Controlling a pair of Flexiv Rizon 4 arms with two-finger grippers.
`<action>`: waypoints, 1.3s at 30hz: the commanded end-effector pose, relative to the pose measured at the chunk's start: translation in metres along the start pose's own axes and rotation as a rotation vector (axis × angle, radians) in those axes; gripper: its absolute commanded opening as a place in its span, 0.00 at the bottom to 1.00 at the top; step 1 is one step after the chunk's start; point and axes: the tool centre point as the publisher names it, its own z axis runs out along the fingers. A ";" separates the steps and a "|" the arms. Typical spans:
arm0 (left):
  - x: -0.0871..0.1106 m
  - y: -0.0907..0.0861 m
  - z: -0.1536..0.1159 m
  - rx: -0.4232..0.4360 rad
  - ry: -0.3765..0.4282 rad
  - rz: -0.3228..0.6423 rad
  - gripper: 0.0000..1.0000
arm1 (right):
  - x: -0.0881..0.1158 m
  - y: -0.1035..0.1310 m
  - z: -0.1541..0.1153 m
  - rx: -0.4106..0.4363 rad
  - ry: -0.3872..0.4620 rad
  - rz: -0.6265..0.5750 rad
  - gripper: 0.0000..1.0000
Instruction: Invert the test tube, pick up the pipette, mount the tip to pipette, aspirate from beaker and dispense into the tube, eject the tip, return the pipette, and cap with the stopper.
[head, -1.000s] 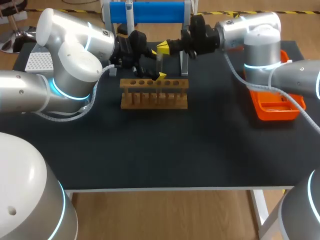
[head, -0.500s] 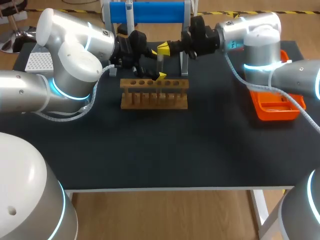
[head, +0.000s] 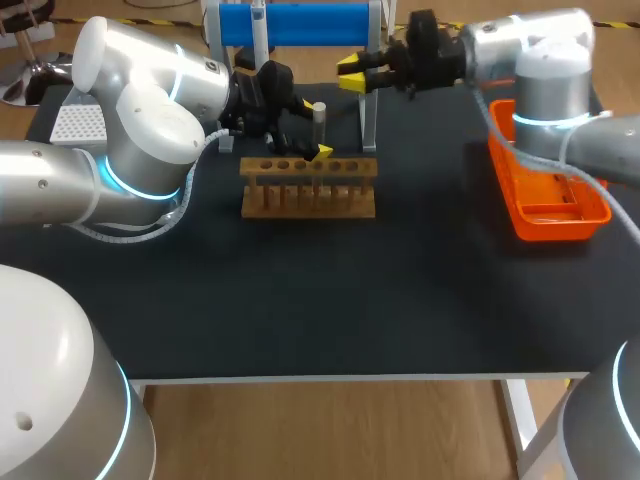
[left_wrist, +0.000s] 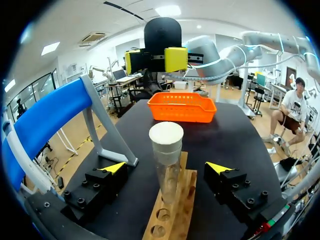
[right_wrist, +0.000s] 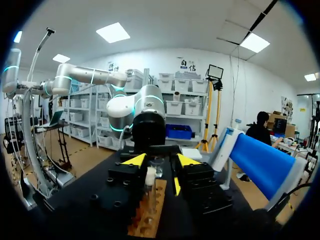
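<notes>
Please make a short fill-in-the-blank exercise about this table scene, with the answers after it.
The test tube stands upright in the ____ rack.
The left claw, not touching the tube, is ____.
The basket is coloured ____.
Answers: wooden; open; orange.

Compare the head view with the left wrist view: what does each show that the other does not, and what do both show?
Head view only: the white tip box at the table's far left corner. Left wrist view only: the clear gaps between the test tube and both fingers of the left gripper. Both: the tube upright in the wooden rack, the orange basket, the right gripper apart from the tube.
</notes>
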 end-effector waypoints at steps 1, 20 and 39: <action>0.000 0.000 -0.002 -0.001 0.003 0.000 1.00 | 0.032 0.003 -0.044 0.099 -0.102 -0.009 1.00; 0.000 0.000 -0.002 -0.001 0.003 0.000 1.00 | 0.055 -0.042 -0.082 0.261 -0.250 0.070 1.00; -0.010 0.006 -0.093 -0.090 -0.155 -0.022 1.00 | 0.055 -0.042 -0.082 0.261 -0.250 0.070 1.00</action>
